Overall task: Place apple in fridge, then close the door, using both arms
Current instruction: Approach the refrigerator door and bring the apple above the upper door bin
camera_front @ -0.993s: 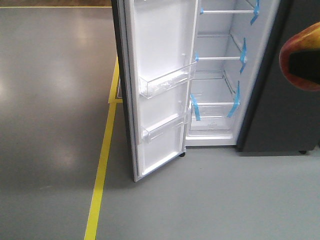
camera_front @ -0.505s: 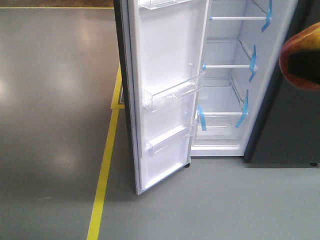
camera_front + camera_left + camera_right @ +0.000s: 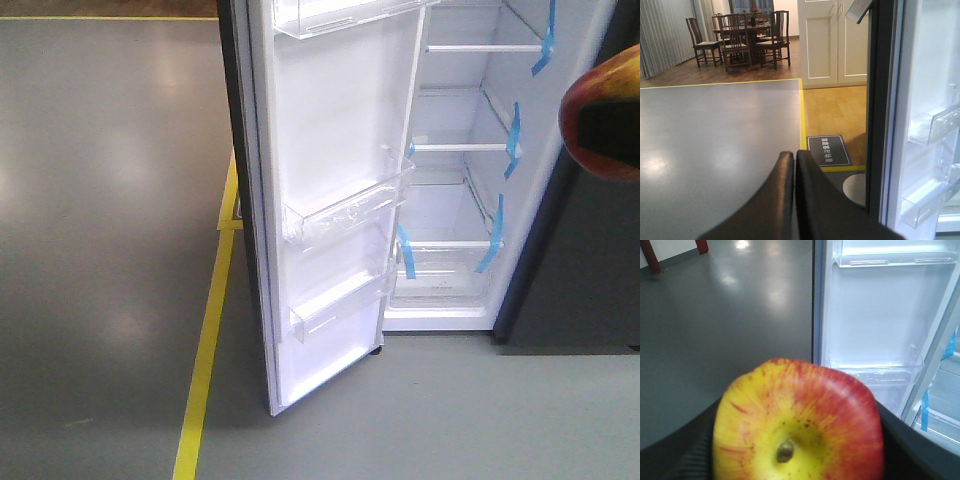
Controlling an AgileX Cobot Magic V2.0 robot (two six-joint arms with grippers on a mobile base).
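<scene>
The fridge [image 3: 455,200] stands open ahead, white inside with shelves and blue tape strips. Its door [image 3: 330,150] is swung wide to the left, showing clear bins on the white inner side. The red and yellow apple [image 3: 800,425] fills the right wrist view, stem end towards the camera, with my right gripper [image 3: 797,445] shut on it. The apple [image 3: 590,85] also shows at the right edge of the front view, short of the fridge. My left gripper [image 3: 794,159] is shut and empty, just left of the door's dark edge [image 3: 875,100].
A yellow floor line [image 3: 205,330] runs along the grey floor left of the door. The fridge's other door, dark grey and shut, is on the right. The left wrist view shows a floor mat [image 3: 828,150], white cupboards [image 3: 832,42] and a dining set [image 3: 740,37] far off.
The fridge and door have grown larger and slid lower in the front view, so I am closer. The apple stays at the same spot on the right edge.
</scene>
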